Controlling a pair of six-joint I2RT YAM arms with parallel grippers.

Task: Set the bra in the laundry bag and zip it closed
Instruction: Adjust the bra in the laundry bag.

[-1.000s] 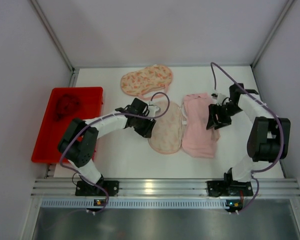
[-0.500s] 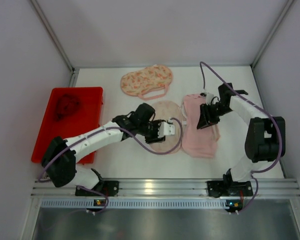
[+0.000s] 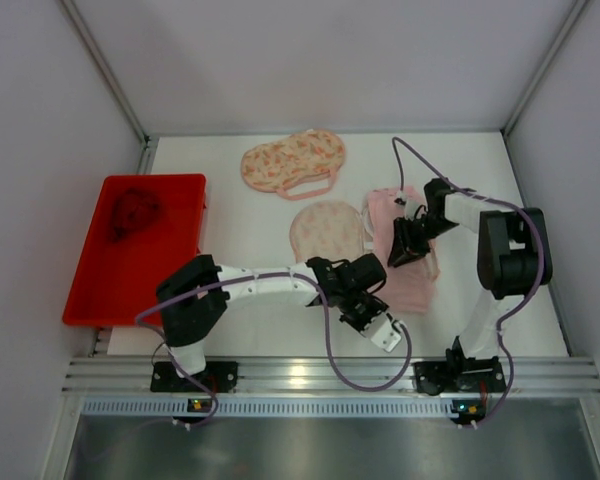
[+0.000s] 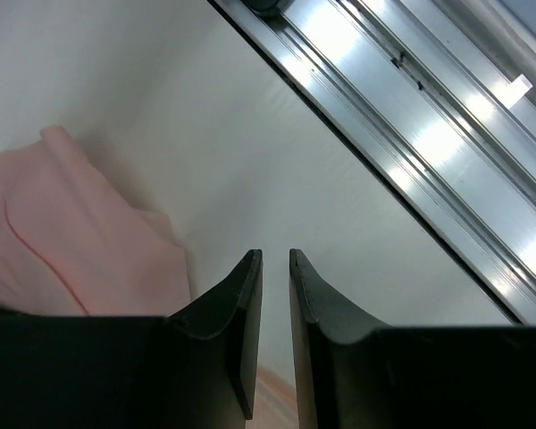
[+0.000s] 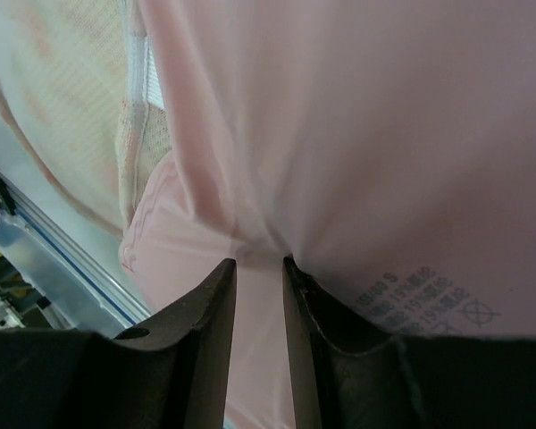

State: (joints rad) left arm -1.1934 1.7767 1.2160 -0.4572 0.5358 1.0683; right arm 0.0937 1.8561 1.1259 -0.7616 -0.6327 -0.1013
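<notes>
Pink bra (image 3: 417, 285) right of centre on the white counter (image 3: 245, 225), stretched from mid-depth toward the near edge and stopping short of the metal rail (image 3: 300, 375). Not yet held at its middle-left part by the right gripper (image 3: 398, 250): jaws still closing on a fold, with creases in the pink bra (image 5: 384, 134) gathering toward the tips in the wrist view. Meets edge to edge the floral mesh bag (image 3: 325, 228), flat at the middle of the counter; overlaps the bag's border a little as seen from the right wrist.

Left gripper (image 3: 378, 325) low over the bra's near-left corner, pointing at the near edge. Jaws almost together, only a thin slit, nothing in it. Bare white surface between its tips and the rail in the left wrist view.

Floral piece with pink straps (image 3: 292, 160) at the middle of the far edge, its strap close to the bag's far edge. Red tray (image 3: 130, 280) against the left edge, with a dark red garment (image 3: 132, 210) in its far half. Bare counter along the right edge, in the far-right corner, and between tray and bag.
</notes>
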